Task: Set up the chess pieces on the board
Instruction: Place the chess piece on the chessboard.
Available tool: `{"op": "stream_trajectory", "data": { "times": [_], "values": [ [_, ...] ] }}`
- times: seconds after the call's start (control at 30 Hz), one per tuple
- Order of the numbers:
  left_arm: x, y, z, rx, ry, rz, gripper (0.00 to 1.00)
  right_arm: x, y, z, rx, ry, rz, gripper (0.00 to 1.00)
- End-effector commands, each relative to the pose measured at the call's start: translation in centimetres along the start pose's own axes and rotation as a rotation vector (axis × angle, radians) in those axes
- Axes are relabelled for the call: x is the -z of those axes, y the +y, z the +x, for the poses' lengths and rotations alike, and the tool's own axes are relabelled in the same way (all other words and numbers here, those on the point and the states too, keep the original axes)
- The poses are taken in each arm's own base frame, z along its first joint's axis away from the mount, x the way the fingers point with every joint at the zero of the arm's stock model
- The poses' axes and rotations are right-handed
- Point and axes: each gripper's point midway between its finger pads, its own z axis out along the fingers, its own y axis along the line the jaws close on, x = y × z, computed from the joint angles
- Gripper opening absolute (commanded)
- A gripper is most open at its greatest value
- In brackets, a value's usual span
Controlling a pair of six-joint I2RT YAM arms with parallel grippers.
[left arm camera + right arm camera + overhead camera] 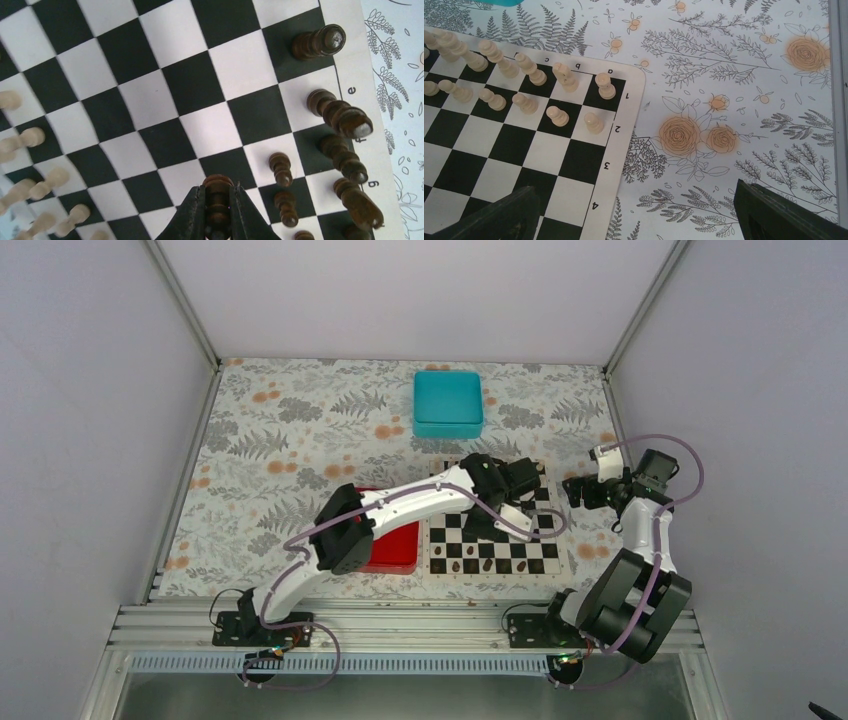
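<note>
Red tray (395, 545): lying flat at 9 o'clock of the board, touching or nearly touching its edge; smooth, square and shallow.
Left gripper (218, 194): reaching over the board and pinching a dark pawn (218, 181) by its stem, its black tapered fingers (192, 212) pressing in on both sides.
Step in hand: carrying that pawn to its square; by my reading, the dark side's second rank is being filled.
Board (165, 100): flat, matte, printed in black and white checks with a thin white lettered border.
Cream pieces (524, 75): standing in two full ranks at the board's far edge; pale, lathe-turned and rounded.
Dark pieces (345, 120): lining the 3 o'clock edge in the left wrist view, glossy brown turned wood with knobbed heads; three pawns (281, 169) standing just inside them.
Next move: probably calling for a shift toward the dark pieces onto the free square beside those pawns, then an upright lowering without nudging them.
Right gripper (636, 220): hanging spread wide and holding nothing over the floral cloth (734, 100), at 3 o'clock of the board.
</note>
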Motion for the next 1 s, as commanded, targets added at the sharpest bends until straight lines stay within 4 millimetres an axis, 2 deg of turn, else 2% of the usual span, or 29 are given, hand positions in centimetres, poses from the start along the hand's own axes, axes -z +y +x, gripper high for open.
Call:
{"op": "stream_trajectory", "data": {
  "times": [0.0, 0.27, 0.53, 0.97],
  "values": [
    [-0.7, -1.4, -0.9, -0.036, -0.002, 0.049, 0.10, 0.1, -0.1, -0.7, 0.007, -0.017, -0.021, 1.00],
    [-3.2, -2.0, -1.4, -0.047, 0.000, 0.081, 0.10, 0.1, -0.1, -0.6, 0.006, -0.016, -0.024, 1.00],
    [-4.6, -3.0, -2.2, -0.063, 0.000, 0.130, 0.10, 0.1, 0.0, -0.6, 0.007, -0.015, -0.028, 1.00],
    [-6.2, -3.8, -1.3, -0.067, 0.036, 0.148, 0.10, 0.1, 0.1, -0.5, 0.006, -0.012, -0.035, 1.00]
  ]
}}
